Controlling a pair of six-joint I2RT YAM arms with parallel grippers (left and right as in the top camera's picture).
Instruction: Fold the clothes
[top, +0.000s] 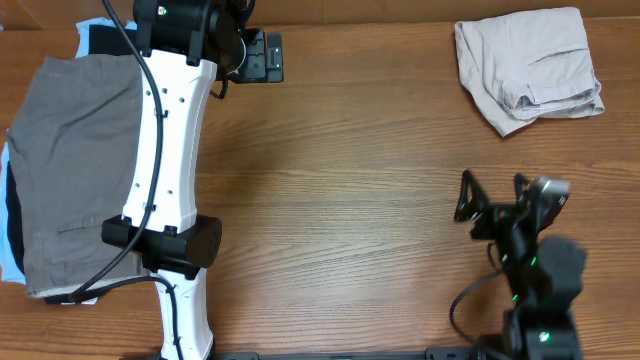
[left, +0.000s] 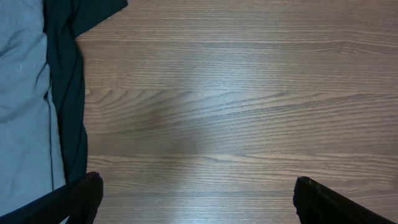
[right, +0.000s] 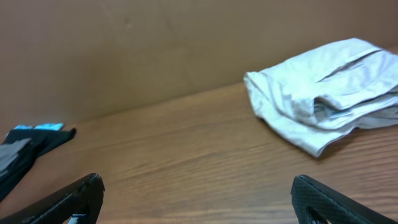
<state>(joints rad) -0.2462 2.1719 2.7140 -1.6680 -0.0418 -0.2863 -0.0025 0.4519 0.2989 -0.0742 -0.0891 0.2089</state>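
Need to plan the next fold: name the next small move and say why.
Probably swing the left claw over the grey shorts and lower it to their edge. It and the right claw stand open and empty, the left over bare table beside them; the beige shorts already lie bundled at the far right corner.

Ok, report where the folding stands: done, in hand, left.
Done, apparently: the beige shorts lie in a compact bundle at the far right. In hand: nothing; left gripper and right gripper are both open and empty. Left: the grey shorts spread over a black piece and a light-blue piece.
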